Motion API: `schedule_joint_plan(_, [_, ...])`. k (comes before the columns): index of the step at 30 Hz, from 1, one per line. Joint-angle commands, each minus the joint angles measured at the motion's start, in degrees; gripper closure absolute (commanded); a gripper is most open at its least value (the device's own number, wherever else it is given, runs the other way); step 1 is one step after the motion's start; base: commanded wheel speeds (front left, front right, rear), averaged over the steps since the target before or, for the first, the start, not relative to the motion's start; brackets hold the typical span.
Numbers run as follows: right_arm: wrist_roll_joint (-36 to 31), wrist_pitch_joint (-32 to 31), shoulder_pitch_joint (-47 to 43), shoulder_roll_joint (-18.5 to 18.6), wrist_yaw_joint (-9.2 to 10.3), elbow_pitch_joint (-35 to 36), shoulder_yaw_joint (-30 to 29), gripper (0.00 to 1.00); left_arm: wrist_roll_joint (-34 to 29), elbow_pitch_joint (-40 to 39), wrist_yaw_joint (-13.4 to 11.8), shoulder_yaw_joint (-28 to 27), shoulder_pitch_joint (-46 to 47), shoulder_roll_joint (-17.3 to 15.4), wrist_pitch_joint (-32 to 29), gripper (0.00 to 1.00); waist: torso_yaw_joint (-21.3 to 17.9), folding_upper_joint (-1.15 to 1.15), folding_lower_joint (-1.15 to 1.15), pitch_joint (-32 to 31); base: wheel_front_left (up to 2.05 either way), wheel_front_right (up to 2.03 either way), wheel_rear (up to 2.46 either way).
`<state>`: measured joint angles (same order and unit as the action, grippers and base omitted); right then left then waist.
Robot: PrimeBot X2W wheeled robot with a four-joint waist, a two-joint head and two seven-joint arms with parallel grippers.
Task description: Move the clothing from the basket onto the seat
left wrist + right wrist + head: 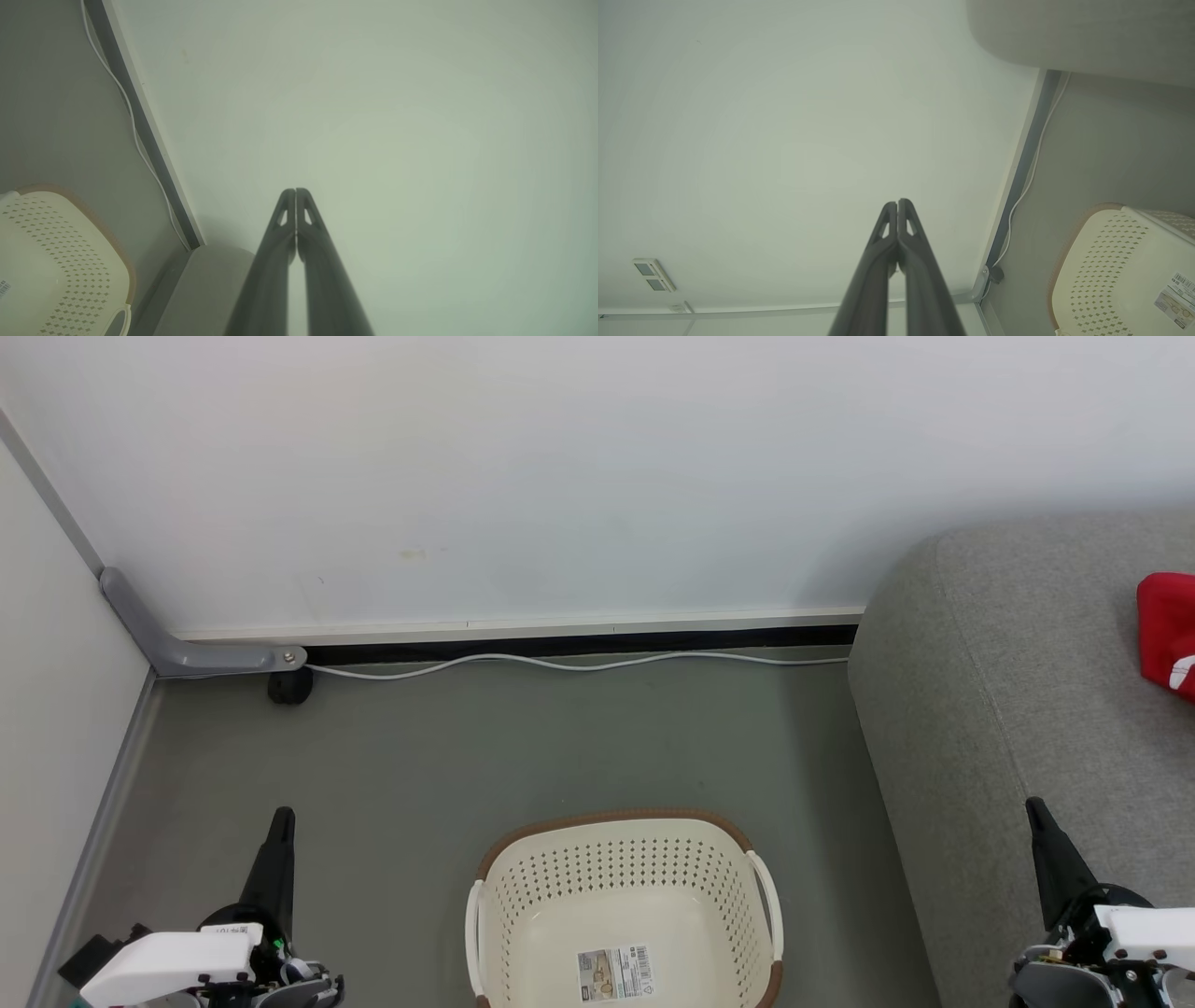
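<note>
The cream perforated basket (pixel 523 905) stands on the floor at the bottom centre of the head view, with nothing inside but a barcode label on its base; it also shows as the basket (pixel 56 261) and the basket (pixel 1120 270) in the wrist views. Red clothing (pixel 1167 630) with white trim lies on the grey seat (pixel 1018 709) at the right edge. My left gripper (pixel 281 817) is shut and empty, left of the basket. My right gripper (pixel 1034 807) is shut and empty over the seat's front. Both pairs of fingers, left gripper (pixel 295 191) and right gripper (pixel 897 202), point at the white wall.
A white cable (pixel 579 663) runs along the dark skirting at the wall's foot. A grey bracket with a black wheel (pixel 289 686) sits in the left corner. Grey-green floor (pixel 467 747) lies between basket and wall. A small wall plate (pixel 653 274) shows high on the wall.
</note>
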<state>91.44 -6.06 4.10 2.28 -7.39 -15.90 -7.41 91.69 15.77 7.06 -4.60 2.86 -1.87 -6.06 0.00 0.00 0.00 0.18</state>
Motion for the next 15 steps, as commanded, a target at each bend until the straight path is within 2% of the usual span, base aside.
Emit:
schedule_joint_plan(1, [0.7, -0.4, 2.1, 0.6, -0.10, 1.9, 0.9, 1.00, 0.5, -1.7, 0.4, -1.9, 3.3, -1.0, -0.4, 1.00, 0.0, 0.00, 0.00, 0.0, 0.00, 0.00, 0.00])
schedule_joint_plan(15, [0.7, -0.4, 2.1, 0.6, -0.10, 1.9, 0.9, 1.00, 0.5, -1.7, 0.4, -1.9, 3.3, -1.0, -0.4, 1.00, 0.0, 0.00, 0.00, 0.0, 0.00, 0.00, 0.00])
